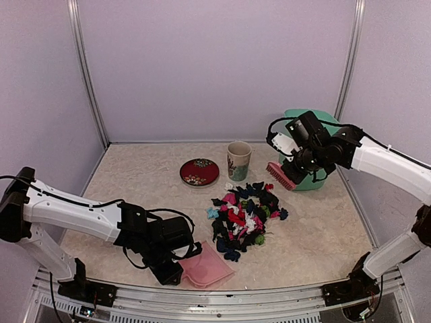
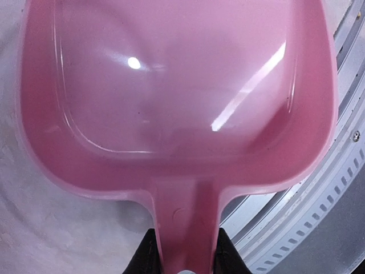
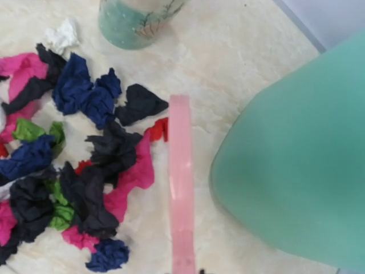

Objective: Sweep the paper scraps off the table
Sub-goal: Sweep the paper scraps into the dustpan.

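Top view: a heap of small crumpled paper scraps (image 1: pixel 242 214), mostly black, lies mid-right on the beige stone-mottled table (image 1: pixel 135 182), near a patterned ceramic cup (image 1: pixel 238 160). The left gripper (image 1: pixel 176 266) clamps the pink plastic dustpan (image 1: pixel 207 268). The right gripper (image 1: pixel 291 168) clamps the pink comb-like brush (image 1: pixel 280 176).

Left wrist: jaws pinch the dustpan's handle.

Right wrist: scraps lie just beside the brush edge; jaws hidden here.

Scraps are probably light, soft and easily scattered, so push them, don't pinch.

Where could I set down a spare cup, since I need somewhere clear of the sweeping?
Bare table lies left of the red plate and front right, between the paper scraps and the table's edge. Crowded: the middle, scraps running from the cup toward the pink dustpan, and the back right, with the green bin and brush.
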